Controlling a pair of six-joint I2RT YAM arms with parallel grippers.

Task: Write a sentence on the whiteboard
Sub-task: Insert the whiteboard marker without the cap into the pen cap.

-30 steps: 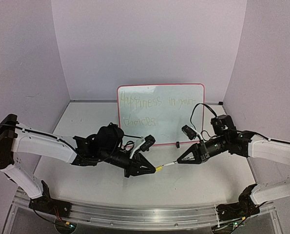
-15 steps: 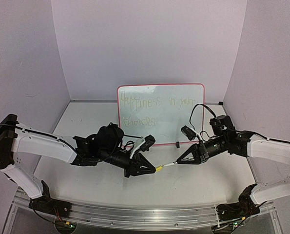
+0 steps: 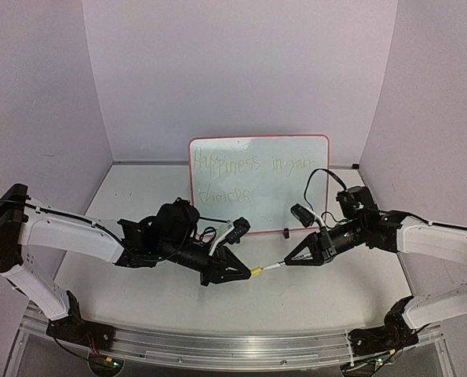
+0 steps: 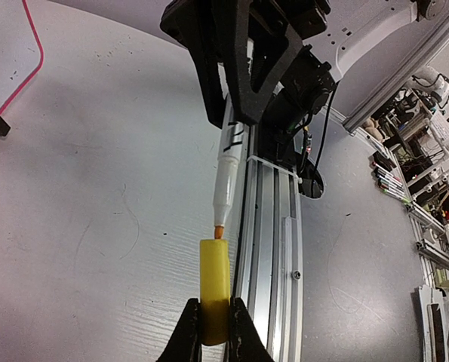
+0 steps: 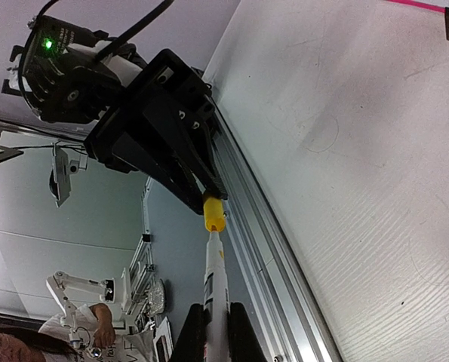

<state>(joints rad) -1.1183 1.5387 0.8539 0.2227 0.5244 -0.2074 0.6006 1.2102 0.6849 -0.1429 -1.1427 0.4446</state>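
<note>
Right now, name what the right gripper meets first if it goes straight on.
The yellow cap pinched in the left gripper. The right gripper aims its marker at it, tip at the cap's mouth, so the marker likely seats there first; exact alignment is unclear.

Only one legible text: the sentence (image 3: 241, 165) on the whiteboard (image 3: 296, 200), hand-lettered in faint yellow-green, reads "Happiness in your" on the top line and "choices" on the second line, under the left end of the first. Strokes are thin and pale, so the last letters of each line are hard to make out. Black marks on the barrel of the marker (image 4: 228, 162) are too blurred to read.
</note>
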